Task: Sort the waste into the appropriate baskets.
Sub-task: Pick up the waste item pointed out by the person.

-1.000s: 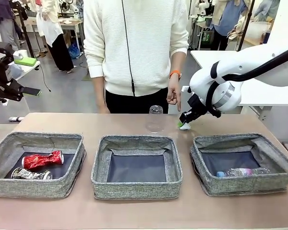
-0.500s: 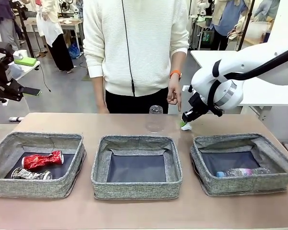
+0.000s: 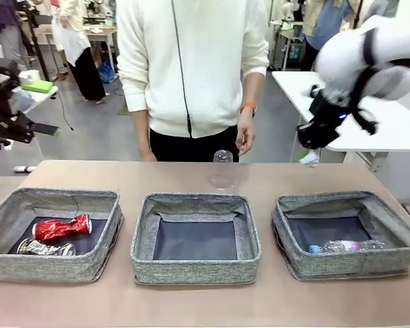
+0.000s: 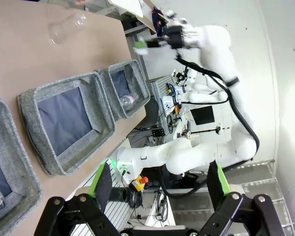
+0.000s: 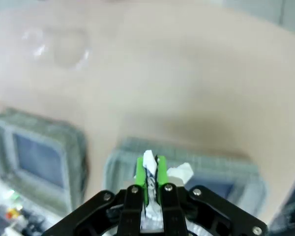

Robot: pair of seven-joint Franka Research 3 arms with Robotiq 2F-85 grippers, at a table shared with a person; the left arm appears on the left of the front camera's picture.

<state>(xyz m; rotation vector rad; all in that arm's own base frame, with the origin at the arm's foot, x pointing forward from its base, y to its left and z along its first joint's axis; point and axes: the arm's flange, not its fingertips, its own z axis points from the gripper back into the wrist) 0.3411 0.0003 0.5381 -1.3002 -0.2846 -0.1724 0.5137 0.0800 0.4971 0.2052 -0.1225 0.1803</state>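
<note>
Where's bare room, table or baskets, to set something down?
Middle basket: bare lining. Table behind the left basket: bare, up to the cup. Right basket: far half free, bottle along its near wall. Left basket: crowded, red can, dark can.

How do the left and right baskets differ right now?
The left basket holds two items; the right basket holds one. The left basket's are crushed cans, a red can and a dark printed can; the right basket's is a clear bottle with a blue cap. Both are low grey woven bins with dark lining.
</note>
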